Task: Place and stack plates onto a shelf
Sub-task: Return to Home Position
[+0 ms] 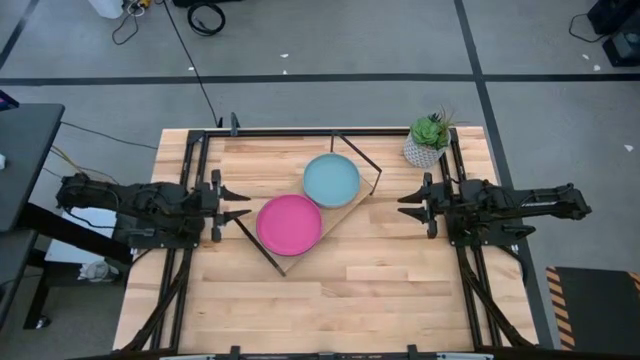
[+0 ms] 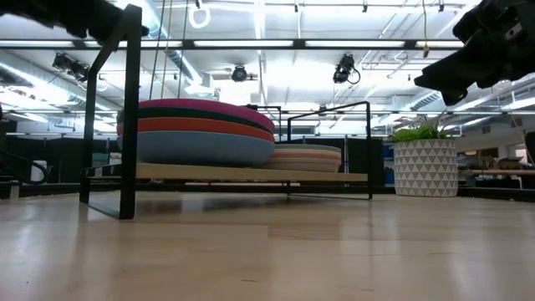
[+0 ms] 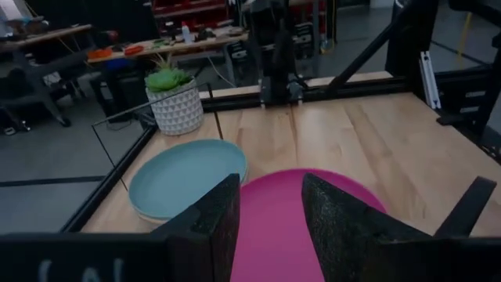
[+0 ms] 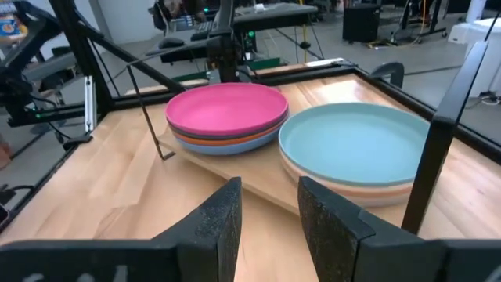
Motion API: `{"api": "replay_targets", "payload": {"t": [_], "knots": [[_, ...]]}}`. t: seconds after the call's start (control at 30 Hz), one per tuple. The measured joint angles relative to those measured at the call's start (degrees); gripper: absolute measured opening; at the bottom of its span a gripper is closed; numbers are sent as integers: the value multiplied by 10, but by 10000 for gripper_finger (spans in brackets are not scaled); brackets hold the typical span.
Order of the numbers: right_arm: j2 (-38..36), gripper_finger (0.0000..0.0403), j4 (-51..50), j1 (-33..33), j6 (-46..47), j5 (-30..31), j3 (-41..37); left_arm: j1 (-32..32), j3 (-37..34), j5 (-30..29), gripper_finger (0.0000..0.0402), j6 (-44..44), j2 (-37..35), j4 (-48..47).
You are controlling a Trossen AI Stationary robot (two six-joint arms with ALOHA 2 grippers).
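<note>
Two stacks of plates rest on the wooden shelf [image 1: 345,214] in the middle of the table. The magenta plate [image 1: 289,224] tops the near-left stack, above orange, dark and blue plates [image 2: 201,134]. The light blue plate [image 1: 331,180] tops the far-right stack, above cream and tan plates [image 4: 356,184]. My left gripper [image 1: 243,203] hangs open and empty left of the shelf, above the table. My right gripper [image 1: 404,204] hangs open and empty right of the shelf.
A small potted plant [image 1: 427,141] in a white patterned pot stands at the table's far right, close behind my right arm. Black frame rails [image 1: 190,180] run along the table's edges. Bare tabletop [image 1: 340,310] lies in front of the shelf.
</note>
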Motion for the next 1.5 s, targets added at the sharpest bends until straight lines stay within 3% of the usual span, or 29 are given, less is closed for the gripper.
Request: {"api": "replay_targets", "payload": {"t": [0.33, 0.63, 1.1, 1.5], "knots": [[-20, 132, 15, 0, -1, -13, 0, -1, -89, 2, 146, 8, -121, 46], [-20, 132, 15, 0, -6, -13, 0, -1, -185, 47, 146, 10, -237, 96], [-45, 132, 23, -1, -125, 22, 0, -1, -248, 62, 146, 4, -238, 197], [-45, 132, 30, 0, -95, 21, 0, -1, -248, 62, 146, -44, -237, 196]]}}
